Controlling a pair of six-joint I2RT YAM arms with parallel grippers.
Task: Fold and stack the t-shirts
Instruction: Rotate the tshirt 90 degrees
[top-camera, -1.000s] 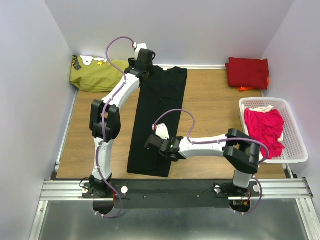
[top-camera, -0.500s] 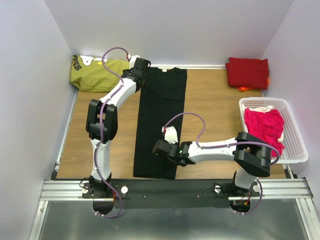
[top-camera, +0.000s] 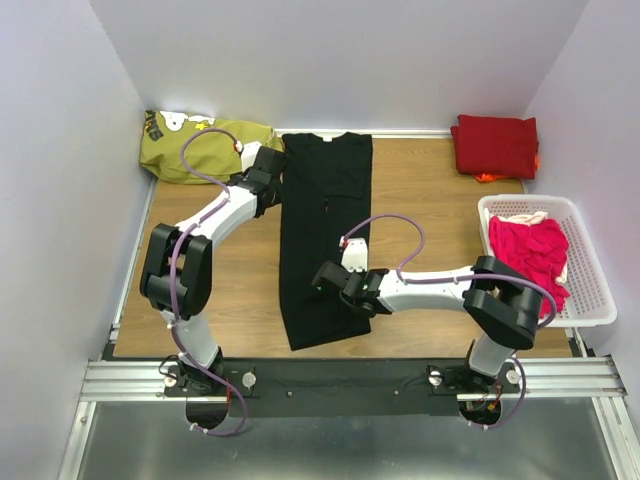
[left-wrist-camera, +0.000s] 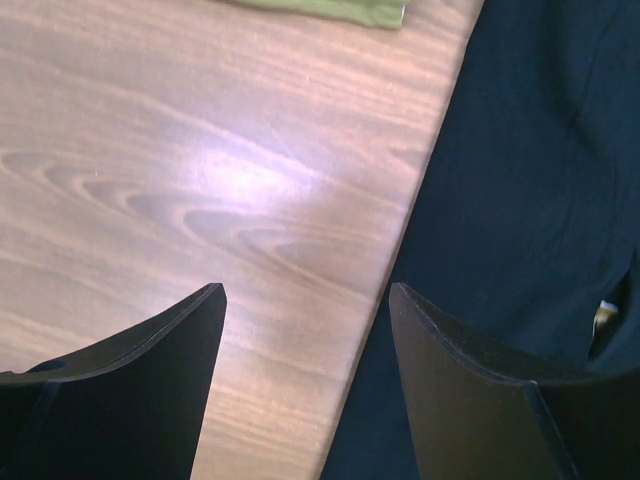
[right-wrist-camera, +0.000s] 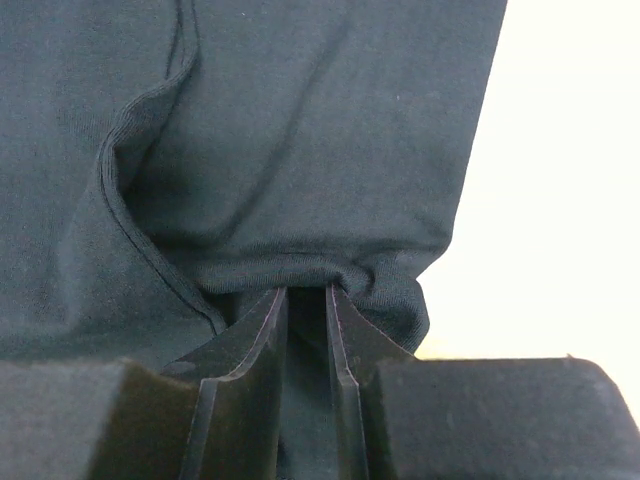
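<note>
The black t-shirt lies as a long narrow folded strip down the middle of the table. My right gripper is shut on a bunched fold of it near its lower part; the cloth puckers between the fingers. My left gripper is open and empty beside the strip's upper left edge; its view shows bare wood between the fingers and the black cloth to the right. A dark red shirt lies folded at the back right. Pink shirts fill the basket.
A white basket stands at the right edge. An olive-green cloth lies at the back left corner, its edge in the left wrist view. Orange cloth peeks from under the red shirt. Walls close three sides.
My right gripper has dragged the strip's lower part rightwards. My left gripper has drawn back left and nearer, off the collar end.
</note>
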